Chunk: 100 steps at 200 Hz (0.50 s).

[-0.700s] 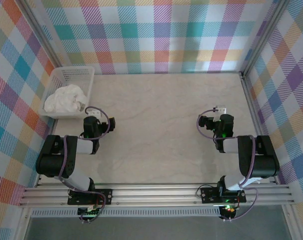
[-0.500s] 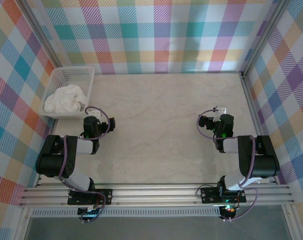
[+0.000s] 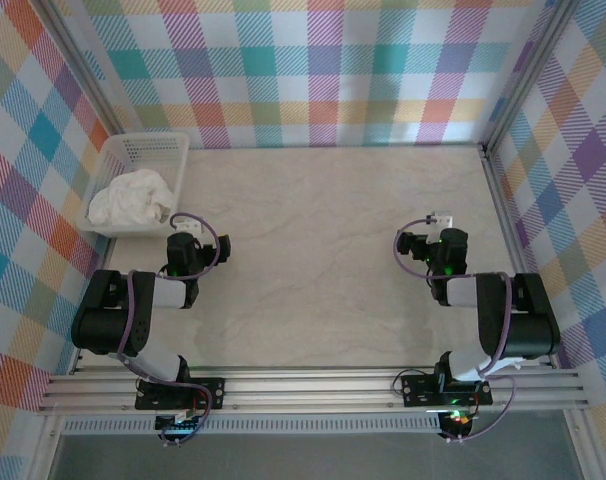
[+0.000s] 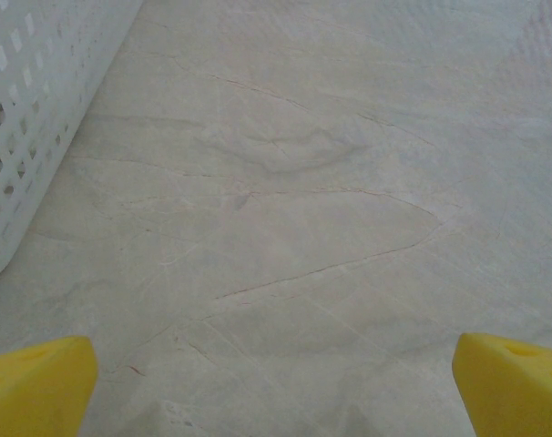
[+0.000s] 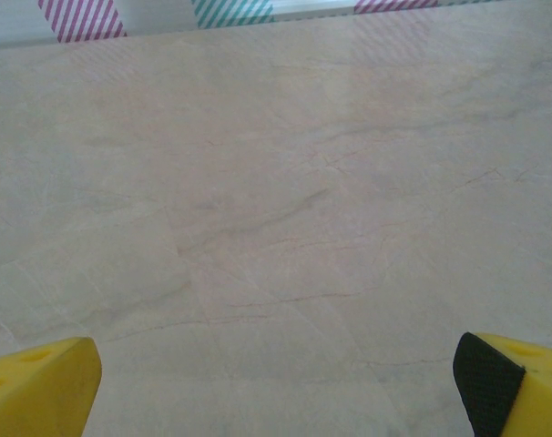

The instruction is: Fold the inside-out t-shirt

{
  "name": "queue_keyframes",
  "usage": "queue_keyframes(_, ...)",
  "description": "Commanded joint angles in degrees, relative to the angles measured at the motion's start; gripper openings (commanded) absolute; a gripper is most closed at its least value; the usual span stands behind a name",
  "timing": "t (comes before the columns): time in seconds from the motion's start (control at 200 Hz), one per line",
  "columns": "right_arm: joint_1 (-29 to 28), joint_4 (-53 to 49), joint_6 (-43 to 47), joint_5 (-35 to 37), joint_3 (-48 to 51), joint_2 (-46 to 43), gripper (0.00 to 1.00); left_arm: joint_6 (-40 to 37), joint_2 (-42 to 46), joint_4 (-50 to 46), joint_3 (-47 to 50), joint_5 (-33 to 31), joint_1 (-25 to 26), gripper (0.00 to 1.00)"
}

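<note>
1. The desk is a smooth, matte slab, pale beige with fine marble-like veins. Pastel checked walls close it in on the left, far and right sides.
2. The basket stands at the far left. It is white plastic mesh, rectangular, with sloping perforated sides.
3. The t-shirt lies inside the basket, toward its near end. It is a soft white heap of rounded, crumpled folds, and we cannot make out any print or label on it.
4. The left arm is black and jointed, folded just near of the basket. The left jaws stand wide: their yellow wedge-shaped fingertips sit in the near corners of the wrist view, cut off by its edges, with bare desk between them.
5. The right arm is folded the same way at the right. The right jaws are also wide and hold nothing, and one fingertip carries a black textured pad.
6. Seen from above, each wrist covers its own fingertips.
</note>
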State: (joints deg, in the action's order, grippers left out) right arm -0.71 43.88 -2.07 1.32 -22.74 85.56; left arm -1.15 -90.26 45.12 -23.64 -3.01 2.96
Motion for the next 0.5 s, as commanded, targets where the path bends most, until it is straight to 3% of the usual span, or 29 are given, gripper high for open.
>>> queue_keyframes(0.0,0.33,-6.55,-0.82,4.58,-1.85,-8.34,1.0,-0.84,0.98,0.6,-0.68,0.27,0.25,1.0)
queue_keyframes(0.085,0.09,-18.46,-9.69,12.94,-3.75,-18.12,1.0,-0.77,6.62,-6.32,-2.08,-1.69,1.02,1.0)
queue_keyframes(0.16,0.09,-34.56,-18.73,12.66,-9.35,-25.72,1.0,0.94,14.11,-17.93,-5.08,-4.49,1.77,1.0)
queue_keyframes(0.235,0.01,-49.46,-24.97,6.16,-16.86,-28.61,1.0,4.64,21.8,-24.68,-7.25,-5.02,1.96,1.0)
queue_keyframes(0.33,-1.93,-58.46,-26.47,-8.65,-24.09,-27.2,1.0,13.92,26.52,-38.74,-15.72,-11.0,1.59,1.0)
queue_keyframes(0.41,-6.35,-65.84,-25.76,-17.4,-31.07,-22.92,1.0,20.26,23.18,-52.42,-26.84,-12.82,-1.81,1.0)
queue_keyframes(0.495,-11.86,-73.31,-24.09,-21.6,-38.26,-17.86,1.0,23.35,14.19,-66.08,-40.96,-13.89,-5.96,1.0)
